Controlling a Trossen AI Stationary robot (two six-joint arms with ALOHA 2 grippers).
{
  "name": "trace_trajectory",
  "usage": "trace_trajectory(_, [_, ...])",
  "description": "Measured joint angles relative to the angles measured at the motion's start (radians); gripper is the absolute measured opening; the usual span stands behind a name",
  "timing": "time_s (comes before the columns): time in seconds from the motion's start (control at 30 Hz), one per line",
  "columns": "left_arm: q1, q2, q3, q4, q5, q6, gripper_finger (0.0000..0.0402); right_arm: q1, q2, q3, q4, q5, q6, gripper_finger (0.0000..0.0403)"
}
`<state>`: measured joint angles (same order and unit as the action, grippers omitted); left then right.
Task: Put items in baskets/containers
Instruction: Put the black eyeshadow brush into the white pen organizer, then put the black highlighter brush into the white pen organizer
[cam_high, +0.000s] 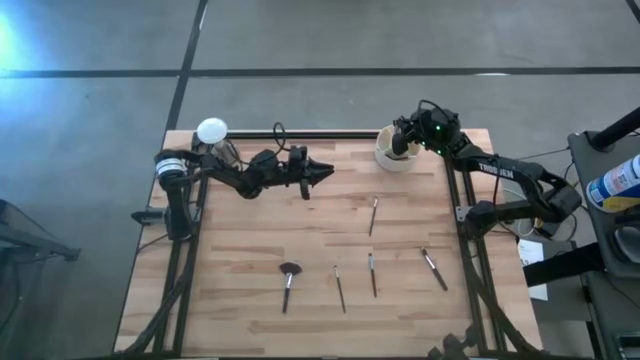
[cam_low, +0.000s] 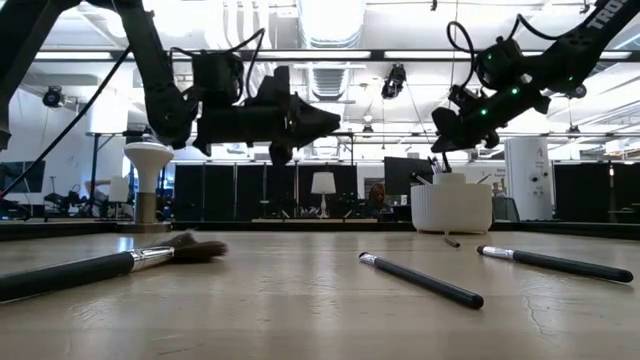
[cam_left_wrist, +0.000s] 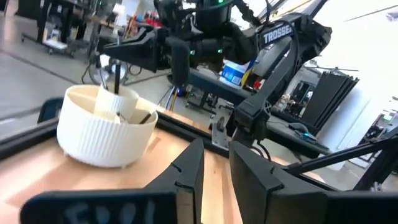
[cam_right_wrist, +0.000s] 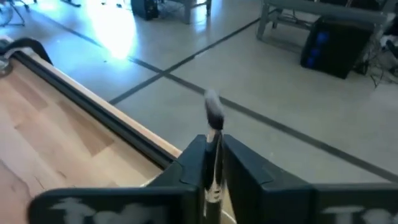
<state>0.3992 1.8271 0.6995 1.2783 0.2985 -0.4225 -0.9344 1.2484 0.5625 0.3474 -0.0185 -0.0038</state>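
A cream-white ribbed cup (cam_high: 395, 158) (cam_left_wrist: 102, 134) (cam_low: 452, 207) stands on its base at the table's far right, with a few brushes inside. My right gripper (cam_high: 402, 140) (cam_low: 450, 135) hovers just above it, shut on a dark thin brush (cam_left_wrist: 116, 79). Several brushes lie flat on the wood: one with a fluffy head (cam_high: 288, 283) (cam_low: 150, 258) and thin ones (cam_high: 373, 215), (cam_high: 339, 287), (cam_high: 372, 273), (cam_high: 433, 268). My left gripper (cam_high: 322, 172) (cam_left_wrist: 216, 165) hangs in the air over the far middle, pointing at the cup, partly open and holding nothing. My right gripper pinches the brush between its two fingers, which lie across it. The bristle end (cam_right_wrist: 213, 111) sticks out past the fingertips. The dark handle (cam_left_wrist: 116, 84) hangs upright below the fingers, and its lower end reaches inside the cup's rim.
A white disc on a metallic stand (cam_high: 211, 130) (cam_low: 148, 160) stands at the far left corner beside my left arm's base. A black rail (cam_right_wrist: 93, 115) borders the table's far edge. Bare wood lies between the cup and the loose brushes.
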Motion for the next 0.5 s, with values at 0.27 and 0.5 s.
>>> trace_trajectory(0.27, [-0.001, 0.0, 0.004, -0.079, 0.0, -0.05, 0.0071, 0.0, -0.044, 0.0, -0.057, 0.022, 0.004, 0.0113])
trace_trajectory(0.5, [-0.05, -0.101, 0.026, -0.453, -0.018, -0.035, 0.0051, 0.038, -0.204, -0.063, -0.176, 0.021, -0.007, 0.0063])
